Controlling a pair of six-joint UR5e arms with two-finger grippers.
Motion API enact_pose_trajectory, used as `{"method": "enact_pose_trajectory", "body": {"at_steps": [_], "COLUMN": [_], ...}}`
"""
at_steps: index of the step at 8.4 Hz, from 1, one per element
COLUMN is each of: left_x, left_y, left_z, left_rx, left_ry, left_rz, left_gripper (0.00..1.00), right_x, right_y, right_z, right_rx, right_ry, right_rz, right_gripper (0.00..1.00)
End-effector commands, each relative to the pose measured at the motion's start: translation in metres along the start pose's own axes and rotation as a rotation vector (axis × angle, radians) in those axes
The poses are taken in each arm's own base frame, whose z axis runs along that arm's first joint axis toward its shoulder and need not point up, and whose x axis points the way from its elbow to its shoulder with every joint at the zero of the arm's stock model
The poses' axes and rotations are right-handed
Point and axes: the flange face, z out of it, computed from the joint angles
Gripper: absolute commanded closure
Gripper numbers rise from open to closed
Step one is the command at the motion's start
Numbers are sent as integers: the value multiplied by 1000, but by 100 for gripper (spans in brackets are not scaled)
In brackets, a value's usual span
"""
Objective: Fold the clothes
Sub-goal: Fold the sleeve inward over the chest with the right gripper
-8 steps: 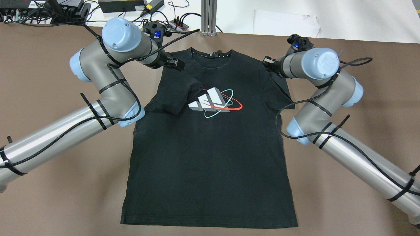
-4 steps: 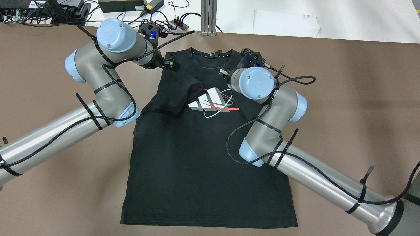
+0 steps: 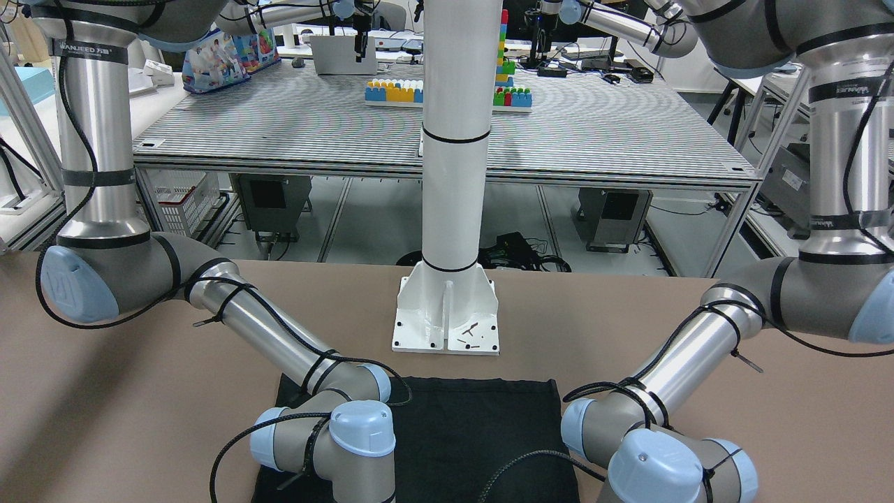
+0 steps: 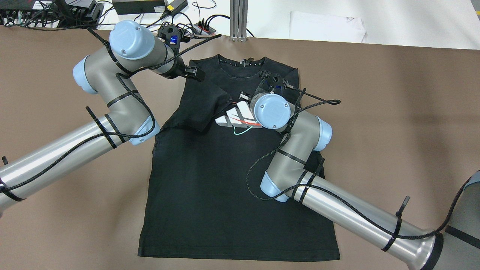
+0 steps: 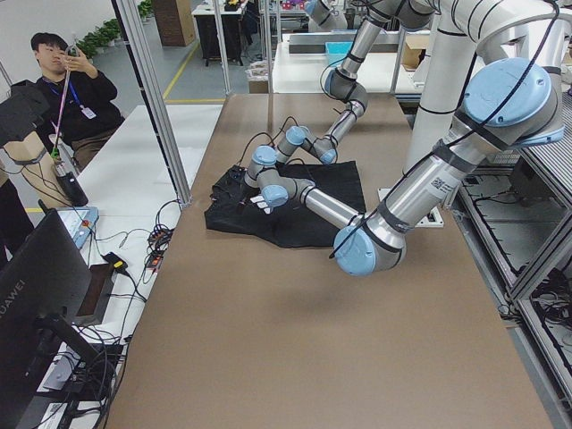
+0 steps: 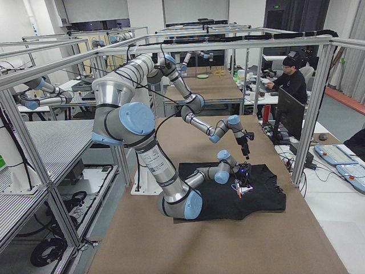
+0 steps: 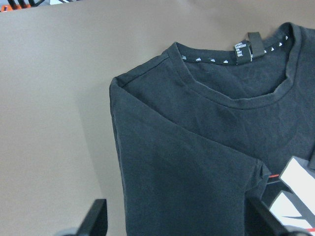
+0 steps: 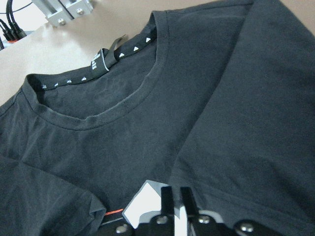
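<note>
The clothes (image 4: 210,180) are one black T-shirt lying flat on the brown table, with a white, red and teal logo on the chest. They also show in the front view (image 3: 475,419) and in both side views (image 5: 304,219) (image 6: 239,200). One sleeve lies folded in over the chest beside the logo. My left gripper (image 4: 193,73) hovers open over that shoulder, its fingers wide apart in the left wrist view (image 7: 177,223). My right gripper (image 4: 244,96) is over the logo, starting to open at the other sleeve's edge (image 8: 175,194), and that sleeve (image 8: 246,108) is drawn in across the chest.
A white pillar base (image 3: 447,314) stands behind the shirt's hem. An aluminium post (image 4: 239,18), cables and power bricks (image 4: 138,5) and a white sheet (image 4: 326,26) line the collar-side edge. One person (image 5: 67,85) sits beyond the table; another (image 6: 293,80) sits at a desk.
My right gripper has moved from the outer shoulder inward across the chest, pulling the sleeve with it over part of the logo. The left arm has drawn back slightly.
</note>
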Motion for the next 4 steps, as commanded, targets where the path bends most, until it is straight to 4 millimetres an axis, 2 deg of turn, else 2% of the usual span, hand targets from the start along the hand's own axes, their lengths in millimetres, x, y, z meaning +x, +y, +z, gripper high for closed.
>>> {"method": "enact_pose_trajectory", "body": {"at_steps": [1,2,3,4], "left_x": [-4,-7,-7,-15], "left_y": [-3,-2,6,27], "left_z": [-3,-2,-11,-18], "left_rx": [6,10,18,20], "left_ry": [-2,-9,5,14], "left_rz": [-15,-44,-85,-129], "left_gripper": [0,0,0,0], "right_x": [25,36,59,82], "right_y": [-20,-31,-30,-26], "right_z": [-18,-50,-76,-97], "right_rx": [-62,-93,-121,-156], "right_ry": [35,3,-14,11], "right_rz": [-183,-248,-261,-262], "right_gripper": [4,4,4,4]}}
